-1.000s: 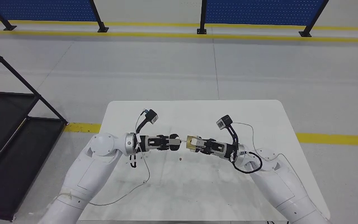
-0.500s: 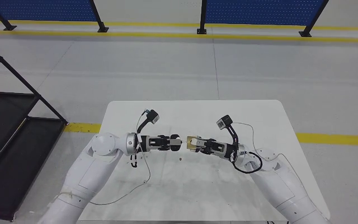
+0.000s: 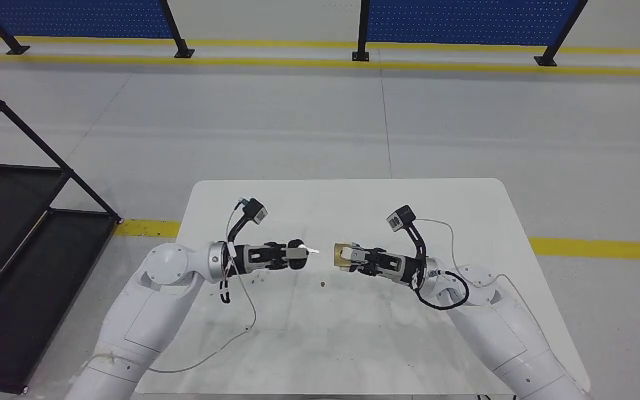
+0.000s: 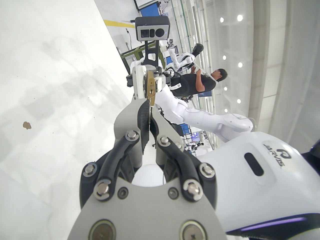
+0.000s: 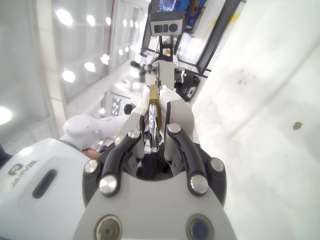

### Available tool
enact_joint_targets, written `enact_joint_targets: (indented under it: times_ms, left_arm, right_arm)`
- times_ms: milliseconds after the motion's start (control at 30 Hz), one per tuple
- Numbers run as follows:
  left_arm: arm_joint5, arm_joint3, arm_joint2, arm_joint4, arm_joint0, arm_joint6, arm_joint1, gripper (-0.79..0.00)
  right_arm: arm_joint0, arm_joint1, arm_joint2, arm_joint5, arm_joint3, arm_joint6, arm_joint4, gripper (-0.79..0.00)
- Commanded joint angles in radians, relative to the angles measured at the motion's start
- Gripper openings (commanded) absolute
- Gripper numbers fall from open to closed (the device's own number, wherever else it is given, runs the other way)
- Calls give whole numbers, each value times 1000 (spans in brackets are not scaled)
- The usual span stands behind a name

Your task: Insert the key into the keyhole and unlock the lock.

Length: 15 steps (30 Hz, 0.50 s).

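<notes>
Above the middle of the white table (image 3: 470, 210), my right gripper (image 3: 356, 259) is shut on a brass padlock (image 3: 344, 255) and holds it in the air. In the right wrist view the lock's brass body (image 5: 153, 96) and silver shackle (image 5: 153, 123) sit between the white fingers (image 5: 176, 106). My left gripper (image 3: 299, 255) is shut on a thin silver key (image 3: 313, 252) that points at the lock across a small gap. The left wrist view looks along the key (image 4: 150, 112) to the padlock's keyhole face (image 4: 150, 89).
A small brown speck (image 3: 324, 284) lies on the table below the two grippers. A black rack (image 3: 40, 230) stands left of the table. The tabletop around both arms is bare white.
My left arm has drawn back to the left with the key, opening a gap to the padlock it was up against. The right arm and lock have stayed put.
</notes>
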Motion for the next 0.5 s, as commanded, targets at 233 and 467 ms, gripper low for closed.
enact_joint_targets:
  times_ms: [233, 467]
  left_arm:
    - [0, 0, 1, 1, -1, 1, 0, -785]
    - [-113, -15, -17, 182, 13, 119, 3, -785]
  right_arm:
    - [0, 0, 0, 0, 0, 0, 0, -785]
    - [0, 0, 0, 0, 0, 0, 0, -785]
